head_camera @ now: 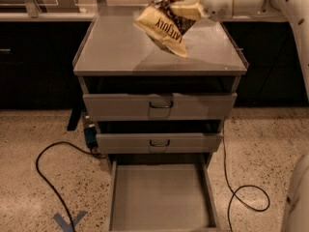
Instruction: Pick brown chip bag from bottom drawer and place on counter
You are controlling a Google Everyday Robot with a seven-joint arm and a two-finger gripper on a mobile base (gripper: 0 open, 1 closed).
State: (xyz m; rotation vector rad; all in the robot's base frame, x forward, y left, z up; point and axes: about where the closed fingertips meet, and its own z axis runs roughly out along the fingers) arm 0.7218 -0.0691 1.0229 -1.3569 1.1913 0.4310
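The brown chip bag (163, 24), dark brown in the middle with cream-tan ends and printed lettering, hangs in the air over the back half of the counter (120, 52). My gripper (186, 6) comes in from the upper right and is shut on the bag's upper end, its cream fingers (189, 9) pinching the crinkled foil. The bag's lower end points down and to the right, a little above the grey top. The bottom drawer (161, 197) is pulled out at the foot of the cabinet, and its flat floor is bare.
Two upper grey drawers (159, 105) with dark handles are shut. A black cable (48, 168) loops on the speckled floor at left and another (246, 197) at right. Blue tape (67, 221) marks the floor. A pale ledge over dark cabinets (38, 17) runs behind.
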